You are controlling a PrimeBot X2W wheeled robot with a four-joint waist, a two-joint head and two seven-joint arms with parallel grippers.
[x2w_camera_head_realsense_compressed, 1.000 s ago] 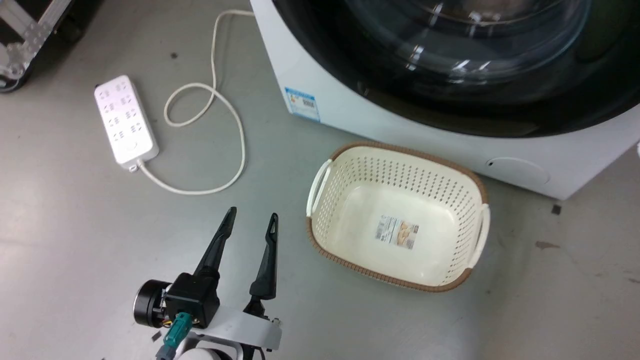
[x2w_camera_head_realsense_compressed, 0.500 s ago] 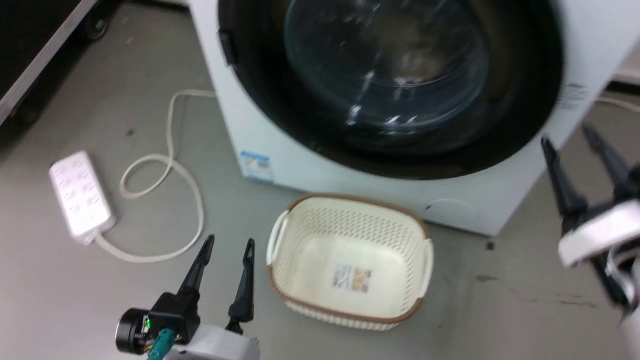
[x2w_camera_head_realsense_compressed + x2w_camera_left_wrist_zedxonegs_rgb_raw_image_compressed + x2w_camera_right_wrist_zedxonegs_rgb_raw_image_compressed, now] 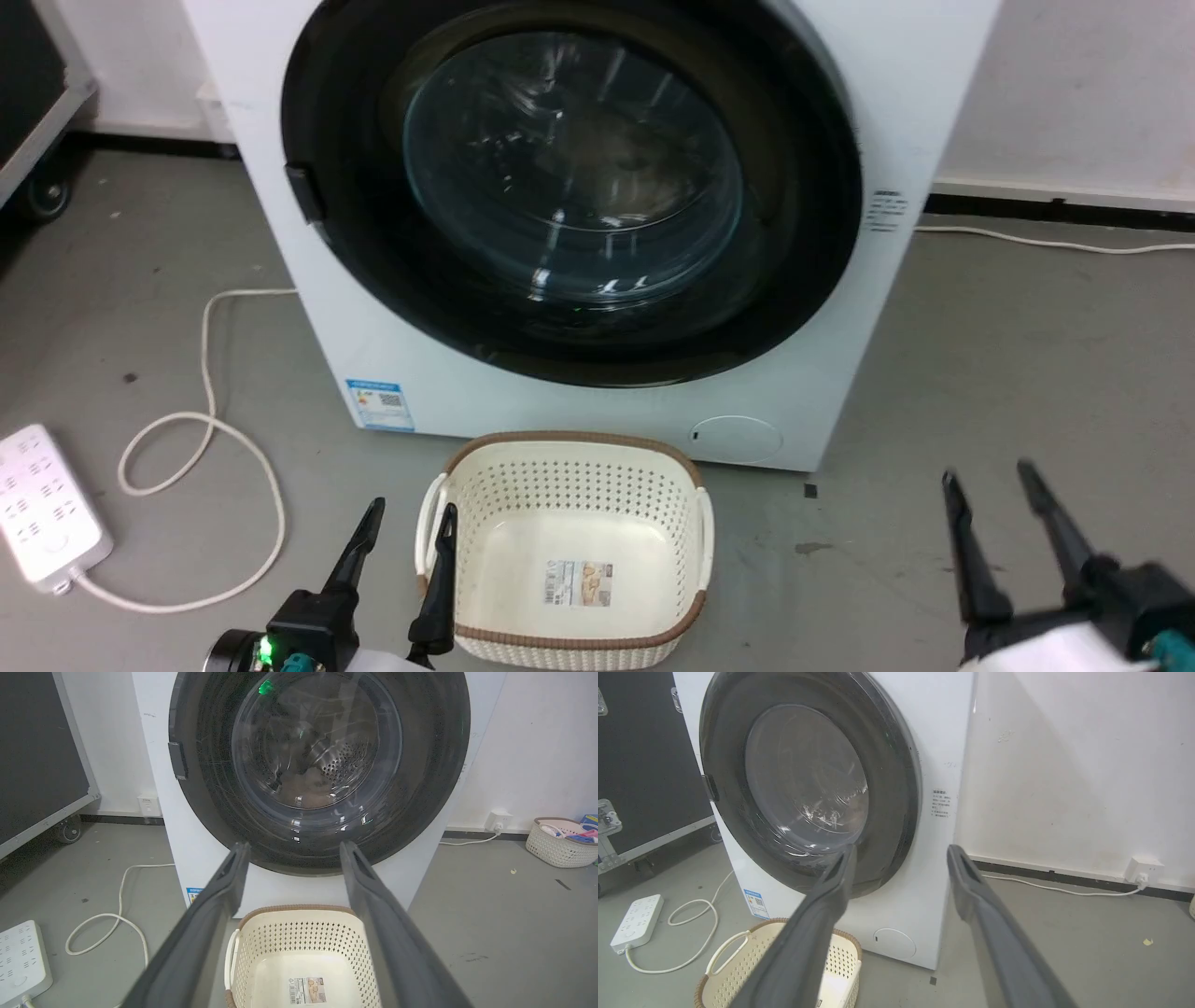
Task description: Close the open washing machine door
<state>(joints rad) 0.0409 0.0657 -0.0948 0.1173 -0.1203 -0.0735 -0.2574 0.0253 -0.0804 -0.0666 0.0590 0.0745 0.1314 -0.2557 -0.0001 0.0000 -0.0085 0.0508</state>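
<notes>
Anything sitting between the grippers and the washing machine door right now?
Only the cream basket, on the floor below the washing machine door and beside the left gripper. Before the right gripper, nothing visible. The door looks already shut.

A smooth grey floor (image 3: 1027,373), marked with small dark scuffs, runs back to a white wall (image 3: 1064,765) with a black skirting strip (image 3: 1064,211) along its foot. A black flight case (image 3: 644,756) with metal trim fills the left edge of the right wrist view. A white power strip (image 3: 42,509) lies at the lower left of the head view, its pale cord (image 3: 204,355) looping over the floor. A cream perforated basket (image 3: 569,485) with a brown rim sits at bottom centre. At the right of the left wrist view are a wall socket (image 3: 496,820) and a second basket (image 3: 558,851) holding clothes. The light is even.
</notes>
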